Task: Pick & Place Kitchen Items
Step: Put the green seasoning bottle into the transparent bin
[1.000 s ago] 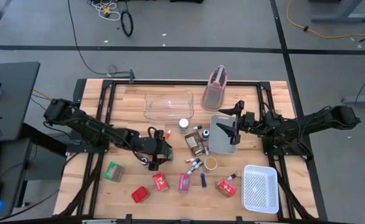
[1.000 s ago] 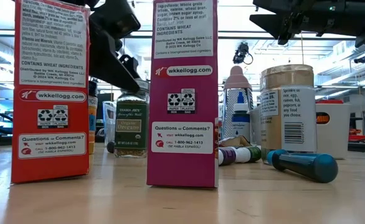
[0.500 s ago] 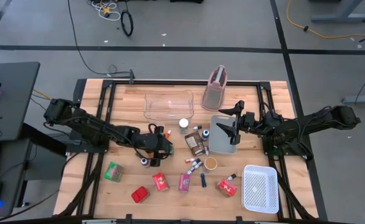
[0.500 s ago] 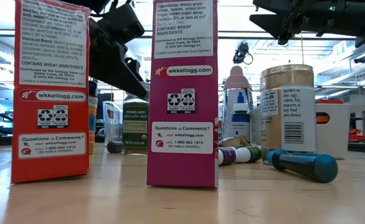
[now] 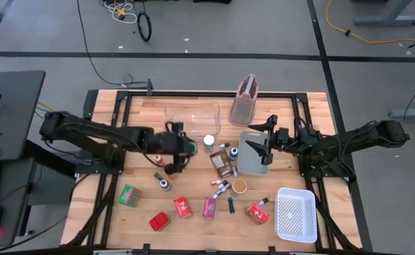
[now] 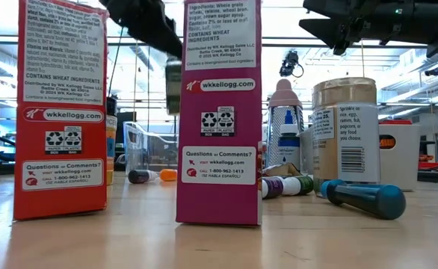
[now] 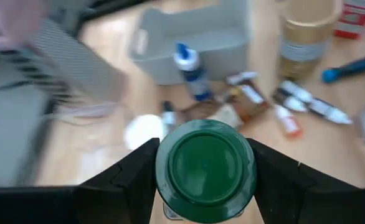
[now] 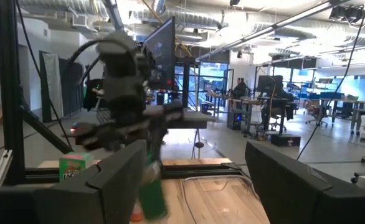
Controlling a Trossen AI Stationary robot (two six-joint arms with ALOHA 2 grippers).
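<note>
The left gripper (image 7: 205, 163) pinches a green-lidded spice jar (image 7: 205, 169) above the table (image 5: 144, 205); the right gripper (image 5: 264, 144) hangs spread.

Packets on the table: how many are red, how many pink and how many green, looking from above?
Red packets: 3
Pink packet: 1
Green packet: 1
Total: 5

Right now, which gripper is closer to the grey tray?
Right. The right gripper hangs over the grey tray; the left gripper, holding the green-lidded jar, is farther off, beyond the scattered items.
</note>
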